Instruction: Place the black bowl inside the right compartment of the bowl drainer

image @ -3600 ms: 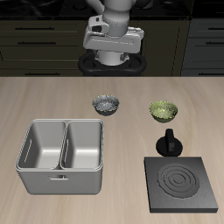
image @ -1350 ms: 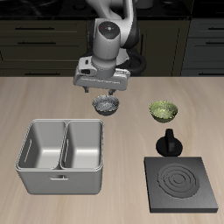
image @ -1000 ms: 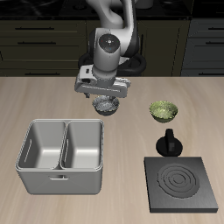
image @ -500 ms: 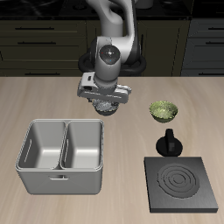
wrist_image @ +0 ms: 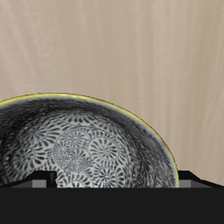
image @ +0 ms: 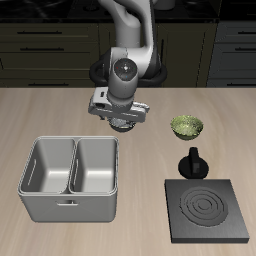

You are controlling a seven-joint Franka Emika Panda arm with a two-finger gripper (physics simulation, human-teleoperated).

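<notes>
- Gripper [image: 122,120] low over the black bowl [image: 123,124], which sits on the table [image: 60,112] just behind the bowl drainer [image: 70,180], on the drainer's stove-ward half.
- Exterior view: the gripper body covers most of the bowl; only a sliver of its speckled inside shows beneath it.
- Wrist view: bowl [wrist_image: 83,144] fills the lower left of the frame close up, grey-white speckled inside, thin yellowish rim, wood-grain table behind.
- Finger state: spread wide. Both fingertips are visible in the wrist view, one inside the bowl and one outside its right rim.
- Drainer: two deep basins, both bare.
- Yellow-green bowl [image: 186,126] stands apart, level with the black bowl.
- Black knob-like object [image: 193,163] upright just behind the stove plate [image: 208,211].
</notes>
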